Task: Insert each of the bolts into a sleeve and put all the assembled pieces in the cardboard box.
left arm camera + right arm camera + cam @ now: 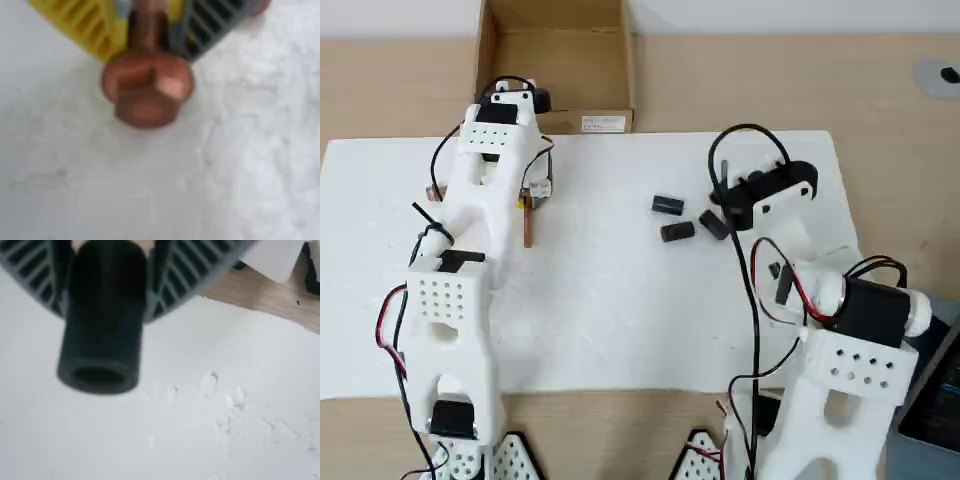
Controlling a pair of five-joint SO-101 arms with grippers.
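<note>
Four sleeves [667,205] [677,232] [715,225], two bolts [527,228] [260,6], one cardboard box [556,122].

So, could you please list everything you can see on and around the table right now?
bolts: two, copper, one held in the left claw over the white sheet, one lying on the sheet by the left arm
held sleeve: one, black, gripped in the right claw
loose sleeves: three, black, lying on the white sheet close to the right claw
cardboard box: one, brown, open top, at the sheet's far edge beyond the left arm
white sheet: one, white, spread over the table
table: one, light wood, under the sheet
round object: one, grey, on the bare table at the far right edge
left claw: one, a yellow and a grey finger, shut on the bolt
right claw: one, grey fingers, shut on the held sleeve
</note>
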